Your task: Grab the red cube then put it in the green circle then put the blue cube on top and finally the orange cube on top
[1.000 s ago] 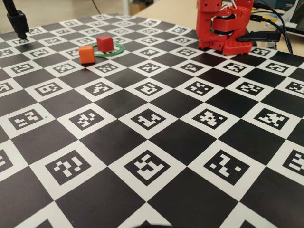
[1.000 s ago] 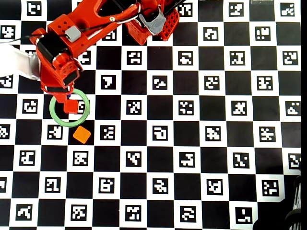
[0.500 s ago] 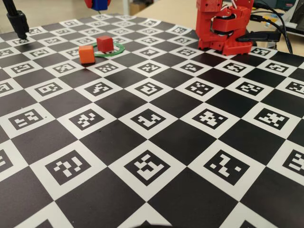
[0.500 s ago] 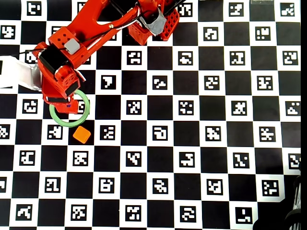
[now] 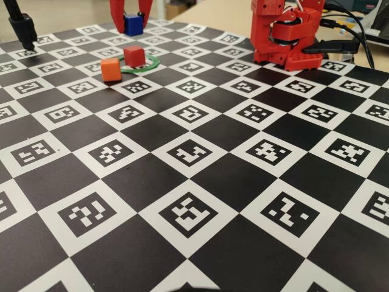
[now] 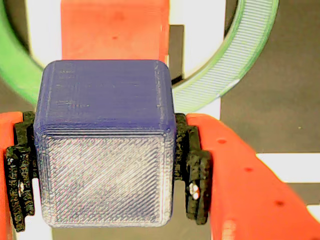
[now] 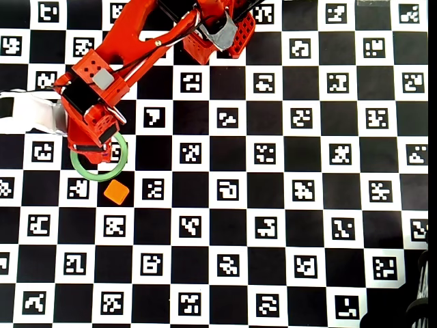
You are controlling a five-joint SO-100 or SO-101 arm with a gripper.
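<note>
**Blue cube in grip, stacking risk ahead**

End effector is clamping the blue cube btwn both padded fingers, held w/ no visible gap on either side. In the fixed view the blue cube is hanging above the tabletop, behind the ring. The red cube is sitting inside the green circle, toward its back/left part rather than dead centre. The orange cube is waiting just beside the ring, outside it, close to touching.

What could be going wrong from here, as a judgement:
- Blue cube is looking offset from the red cube in the wrist view; lowering w/o lining up could leave it overhanging and tipping off.
- Descending too hard could be shoving red out of the ring.
- Wide release next to the ring risks a finger nudging the orange cube or dragging the green circle.
- Overhead view: arm is covering the red cube, so alignment can't be checked there.
</note>
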